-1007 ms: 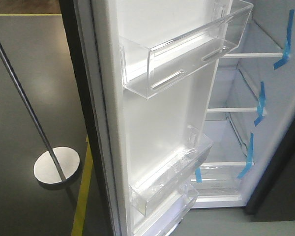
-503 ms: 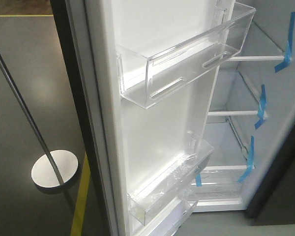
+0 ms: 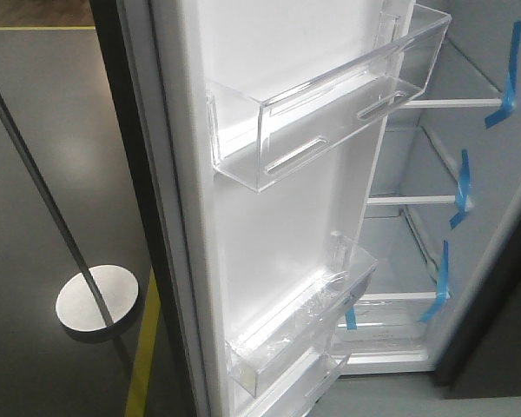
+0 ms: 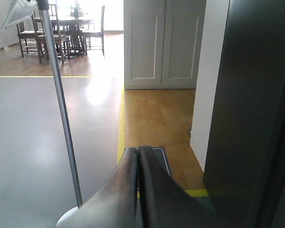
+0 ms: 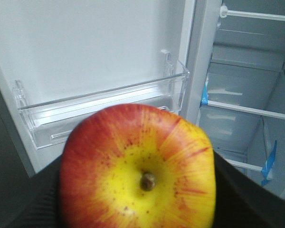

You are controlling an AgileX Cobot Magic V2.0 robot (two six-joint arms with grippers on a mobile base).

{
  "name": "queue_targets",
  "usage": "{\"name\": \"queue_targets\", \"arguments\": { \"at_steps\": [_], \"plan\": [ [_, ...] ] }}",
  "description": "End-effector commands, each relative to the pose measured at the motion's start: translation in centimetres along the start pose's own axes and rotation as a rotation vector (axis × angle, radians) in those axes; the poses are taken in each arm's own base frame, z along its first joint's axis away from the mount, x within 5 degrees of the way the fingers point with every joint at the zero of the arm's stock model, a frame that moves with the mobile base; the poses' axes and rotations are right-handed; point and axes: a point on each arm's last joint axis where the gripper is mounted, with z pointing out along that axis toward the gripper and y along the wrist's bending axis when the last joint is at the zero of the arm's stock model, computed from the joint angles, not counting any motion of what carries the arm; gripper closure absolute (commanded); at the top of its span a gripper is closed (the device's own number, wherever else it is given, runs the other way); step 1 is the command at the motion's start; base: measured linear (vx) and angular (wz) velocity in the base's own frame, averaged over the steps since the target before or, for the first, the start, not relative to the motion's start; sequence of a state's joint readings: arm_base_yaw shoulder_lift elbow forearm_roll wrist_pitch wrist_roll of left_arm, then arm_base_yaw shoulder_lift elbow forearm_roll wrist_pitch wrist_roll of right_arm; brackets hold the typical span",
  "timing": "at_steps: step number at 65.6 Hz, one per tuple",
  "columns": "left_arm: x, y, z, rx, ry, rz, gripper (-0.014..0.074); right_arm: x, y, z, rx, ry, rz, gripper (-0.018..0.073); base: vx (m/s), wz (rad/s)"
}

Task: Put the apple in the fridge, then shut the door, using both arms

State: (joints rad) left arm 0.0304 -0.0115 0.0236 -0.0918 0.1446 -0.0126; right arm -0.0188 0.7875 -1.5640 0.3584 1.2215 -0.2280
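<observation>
The view has stopped drifting before the open door (image 3: 278, 226), right gripper (image 5: 138, 209) clamping the apple (image 5: 137, 166) just outside the fridge (image 3: 495, 174), left gripper (image 4: 139, 180) pinched shut, empty, so loading looks next

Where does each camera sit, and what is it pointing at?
Front: on the robot, facing the open door and fridge shelves; no robot parts show.
Left wrist: looks past shut left fingers at floor and pole.
Right wrist: looks past the apple in the right fingers into the fridge.
Front and right wrist share the door bins.
</observation>
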Motion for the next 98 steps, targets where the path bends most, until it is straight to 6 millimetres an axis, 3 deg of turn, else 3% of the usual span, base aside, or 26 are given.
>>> {"name": "queue_targets", "arguments": {
  "at_steps": [1,98],
  "plan": [
    [-1.37,-0.08,-0.27,0.006,-0.112,-0.011,0.0603,-1.2,0.0,-0.3,0.008,-0.097,-0.008,0.0464,0.0,0.01],
    [-1.37,-0.08,-0.27,0.006,-0.112,-0.011,0.0603,-1.2,0.01,-0.31,0.006,-0.097,-0.007,0.0464,0.0,0.0]
  ]
}}
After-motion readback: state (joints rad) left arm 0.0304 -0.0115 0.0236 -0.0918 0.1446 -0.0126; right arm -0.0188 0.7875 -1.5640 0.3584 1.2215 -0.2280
